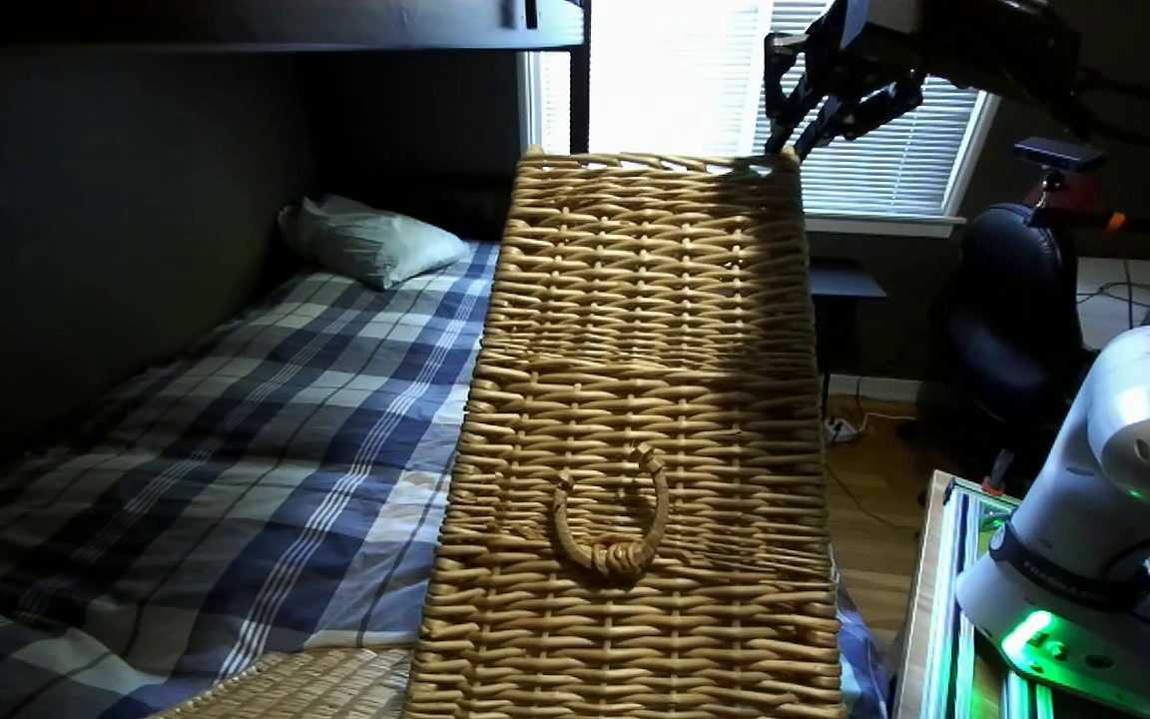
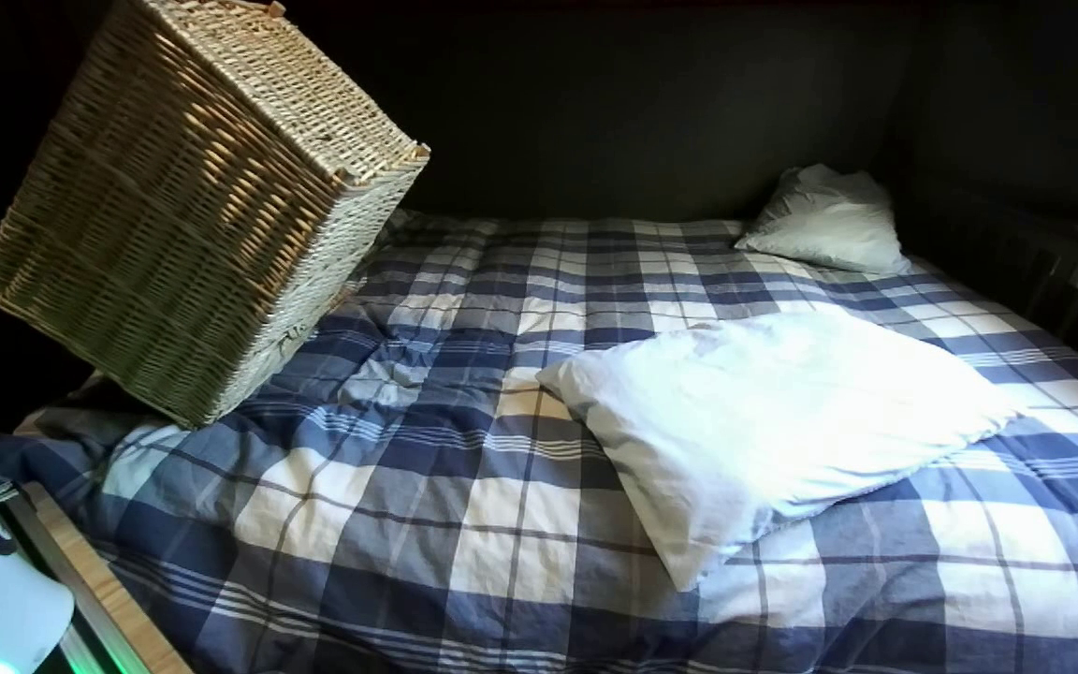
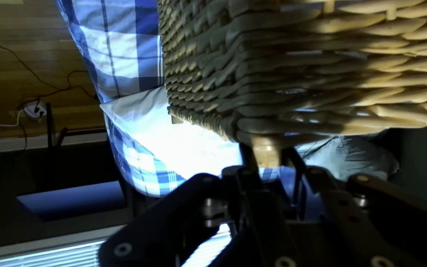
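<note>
1. The gripper (image 3: 270, 155) is closed to a narrow gap, its black fingers (image 3: 248, 155) pinching a short, pale wooden corner peg (image 3: 265, 154) of the large, tan, box-shaped wicker basket (image 2: 155, 225).
2. That basket is tilted at the edge of the blue, grey and white plaid bedding (image 2: 520, 524); whether its lowest corner touches the cloth, I cannot tell.
3. A U-shaped woven handle (image 1: 617, 559) hangs on one basket face.
4. A white rectangular fabric pillow (image 2: 782, 421) lies on the bedding, apart from the basket.
</note>
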### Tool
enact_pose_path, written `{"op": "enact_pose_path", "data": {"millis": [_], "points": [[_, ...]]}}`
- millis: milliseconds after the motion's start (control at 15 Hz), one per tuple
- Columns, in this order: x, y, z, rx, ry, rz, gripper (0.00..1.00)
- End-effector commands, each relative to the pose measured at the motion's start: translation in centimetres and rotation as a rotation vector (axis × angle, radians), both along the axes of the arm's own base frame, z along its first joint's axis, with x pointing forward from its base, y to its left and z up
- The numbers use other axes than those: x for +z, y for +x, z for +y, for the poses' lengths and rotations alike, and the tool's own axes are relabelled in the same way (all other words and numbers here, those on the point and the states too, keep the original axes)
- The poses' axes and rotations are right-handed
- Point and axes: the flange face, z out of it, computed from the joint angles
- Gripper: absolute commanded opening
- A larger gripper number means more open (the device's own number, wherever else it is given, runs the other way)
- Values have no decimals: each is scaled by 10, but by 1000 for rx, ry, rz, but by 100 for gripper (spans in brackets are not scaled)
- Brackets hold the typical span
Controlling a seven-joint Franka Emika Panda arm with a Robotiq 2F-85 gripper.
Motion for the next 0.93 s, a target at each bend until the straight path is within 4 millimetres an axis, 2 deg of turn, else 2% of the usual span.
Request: {"op": "enact_pose_path", "data": {"millis": [0,267,400,467,533,600,867], "points": [[48,-16,14,-64,-33,-141,5],[59,-34,32,-110,-34,-144,5],[64,-40,35,-149,-24,-136,5],[64,-37,30,-168,-17,-131,5],[25,-32,37,-90,-32,-12,5],[22,-32,37,-89,-36,11,22],[-3,-24,40,-70,-51,76,22]]}}
